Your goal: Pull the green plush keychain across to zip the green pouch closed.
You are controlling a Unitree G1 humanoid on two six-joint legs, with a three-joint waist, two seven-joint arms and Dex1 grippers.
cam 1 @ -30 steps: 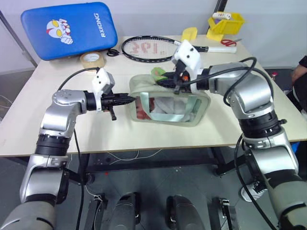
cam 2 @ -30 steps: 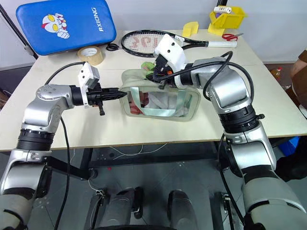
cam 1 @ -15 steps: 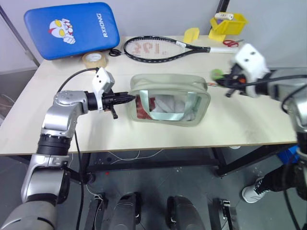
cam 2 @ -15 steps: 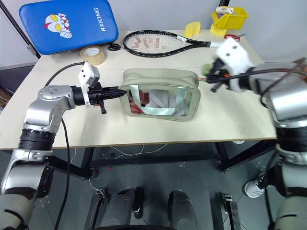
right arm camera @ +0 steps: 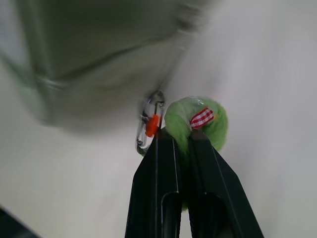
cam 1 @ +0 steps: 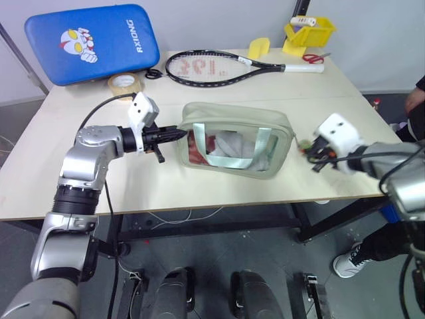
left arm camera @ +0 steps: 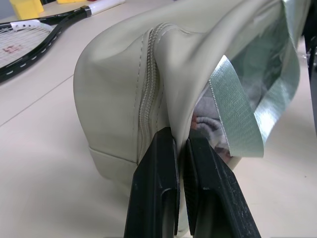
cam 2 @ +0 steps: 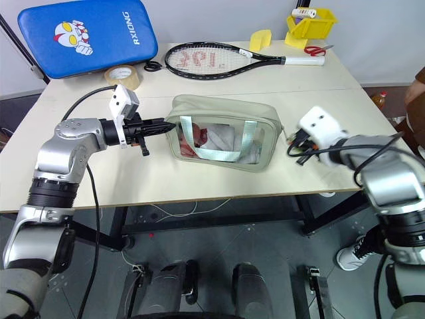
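Observation:
The pale green pouch lies at the table's middle, its clear window facing me with red and white contents inside. My left gripper is shut on the fabric at the pouch's left end, beside the zipper seam. My right gripper hangs just past the pouch's right end, low over the table. It is shut on the green plush keychain, a fuzzy ball with a red-checked patch. A silver clip with an orange piece links the keychain towards the pouch.
At the back left lie a blue padded case and a tan tape roll. A racket, a yellow bin and red scissors sit along the back. A person stands at the right edge.
My right gripper has carried the keychain from the pouch's top left across to the right and down past its right end. The left gripper has kept its hold in place.

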